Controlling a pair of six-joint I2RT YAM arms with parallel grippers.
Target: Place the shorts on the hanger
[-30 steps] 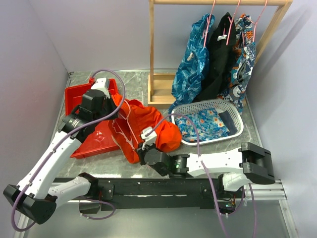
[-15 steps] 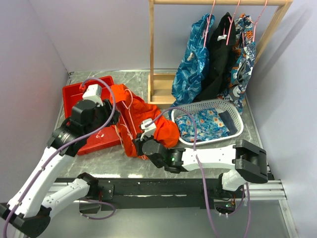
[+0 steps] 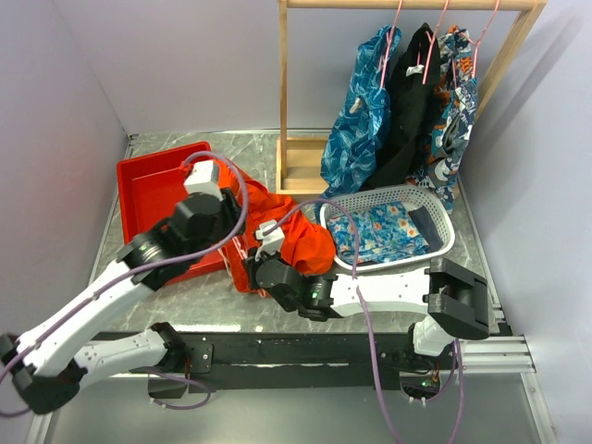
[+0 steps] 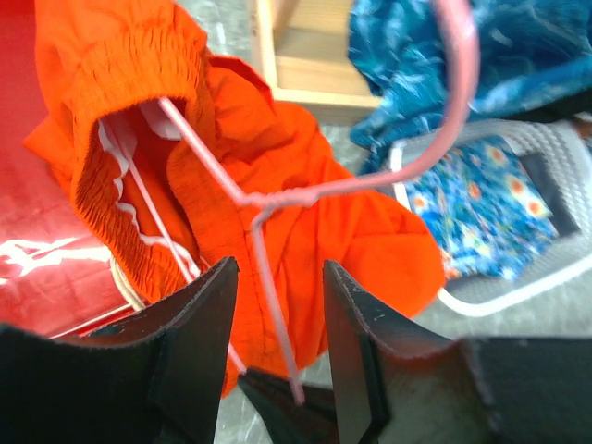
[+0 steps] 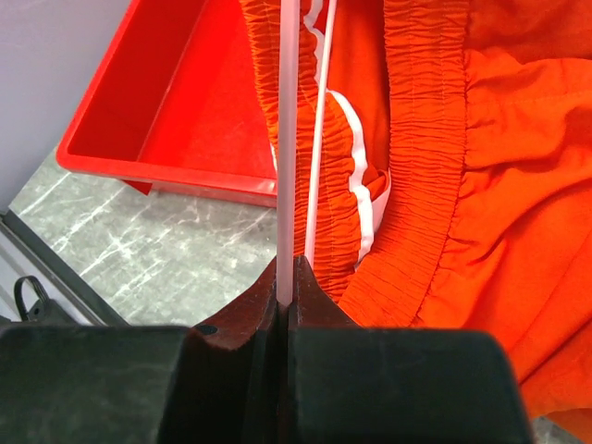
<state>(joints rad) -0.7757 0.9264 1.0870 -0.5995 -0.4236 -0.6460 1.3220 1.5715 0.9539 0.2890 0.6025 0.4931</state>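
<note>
The orange-red shorts [image 3: 294, 233] lie bunched on the table between the red bin and the white basket, waistband open toward the left [image 4: 139, 83]. The pink wire hanger [image 4: 277, 196] has one arm inside the waistband, and its hook [image 4: 460, 83] curves up to the right. My right gripper [image 3: 252, 266] is shut on the hanger's lower wire [image 5: 285, 185], beside the cream drawstring [image 5: 319, 139]. My left gripper [image 4: 277, 268] is open just above. The pink wire runs between its fingers [image 4: 199, 319] without touching them.
A red bin [image 3: 153, 180] sits at the left, partly under the shorts. A white basket [image 3: 450, 239] with blue patterned cloth stands at the right. Behind is a wooden rack [image 3: 301, 171] with blue and black garments [image 3: 370, 120] hanging on pink hangers.
My left gripper has let go of the shorts, opened, swung left and come back right over the hanger wire. The right gripper and the shorts have shifted slightly left; the bin has turned.
</note>
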